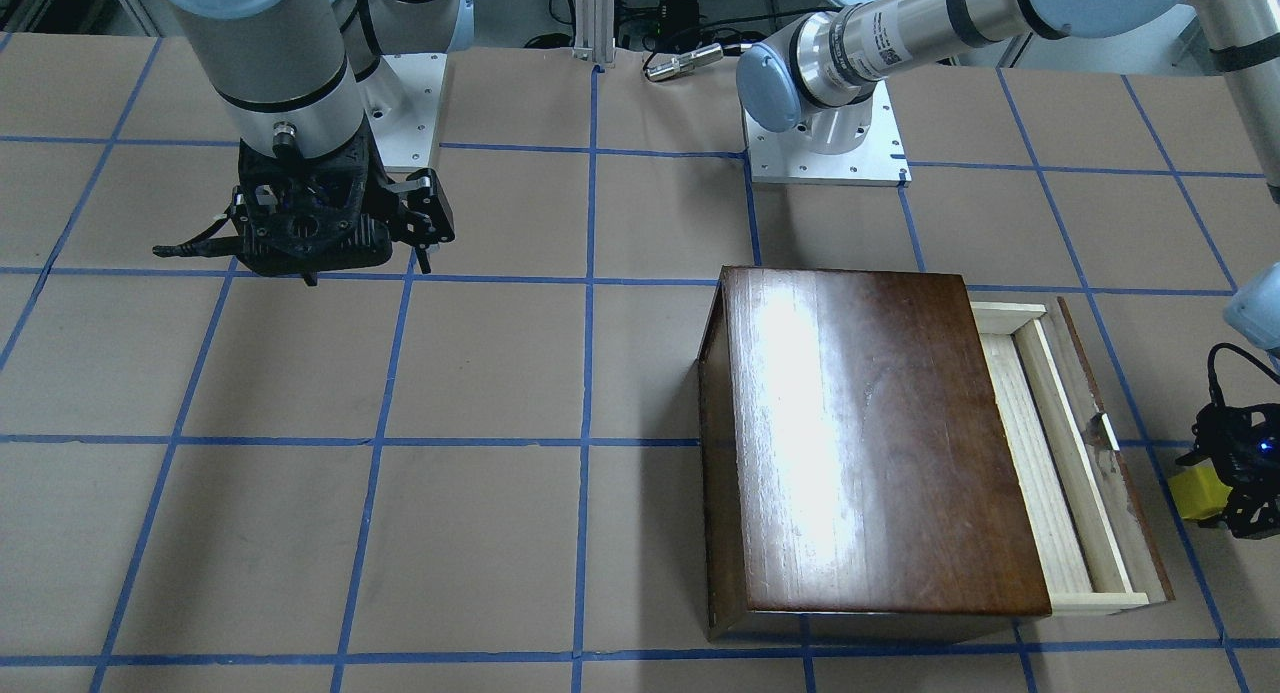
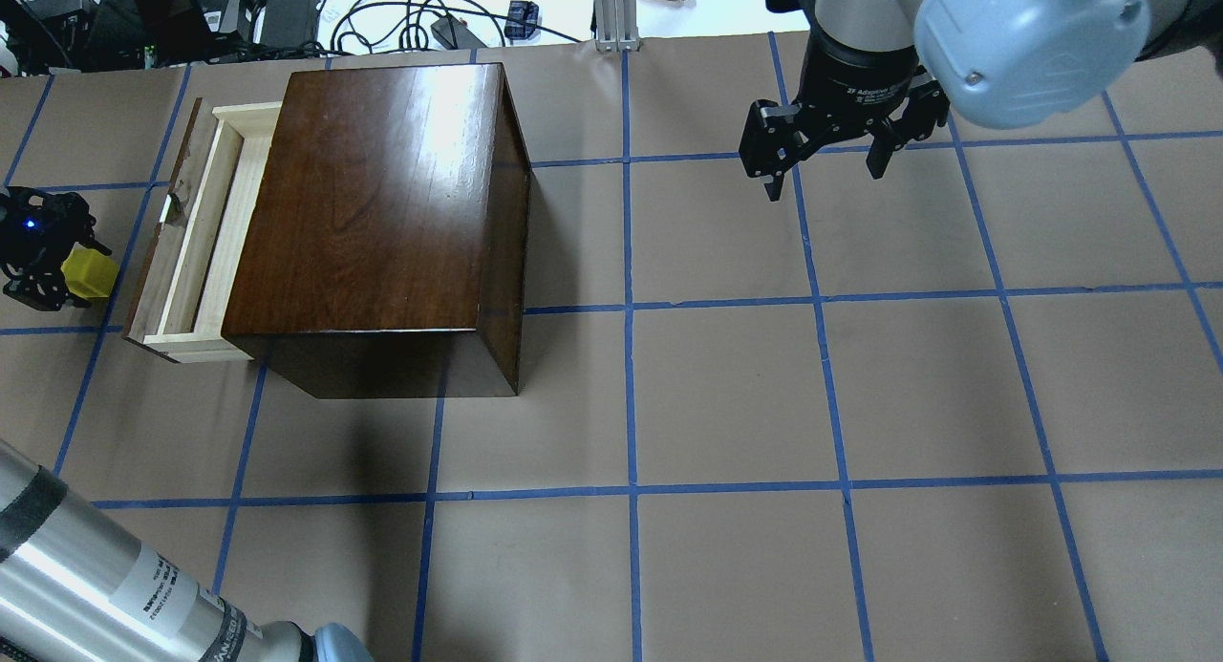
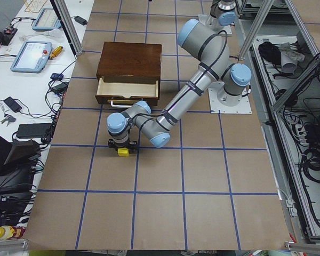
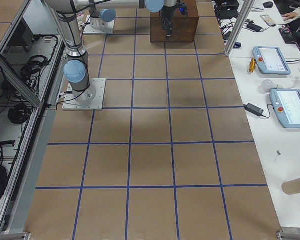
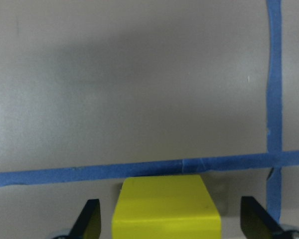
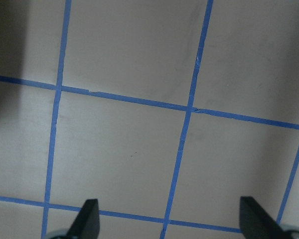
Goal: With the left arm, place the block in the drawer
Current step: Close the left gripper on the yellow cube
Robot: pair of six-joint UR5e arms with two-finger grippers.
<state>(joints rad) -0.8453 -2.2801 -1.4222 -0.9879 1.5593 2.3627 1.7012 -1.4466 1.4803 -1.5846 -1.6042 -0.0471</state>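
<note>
The left end effector [image 5: 170, 221] straddles the block [image 5: 167, 206] on the table [image 2: 726, 395], jaws wide, not gripping. The drawer [image 2: 215, 232] nearby is only part-open, so a skewed grip or late release could catch the block on its front.

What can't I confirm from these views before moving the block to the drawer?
- Block lifted or resting: left wrist view's edge crops it inside the left end effector; exterior left is too small.
- Drawer floor: wooden box covers most of it, overhead and front-facing.
- Exterior right: box hides block and drawer.
</note>
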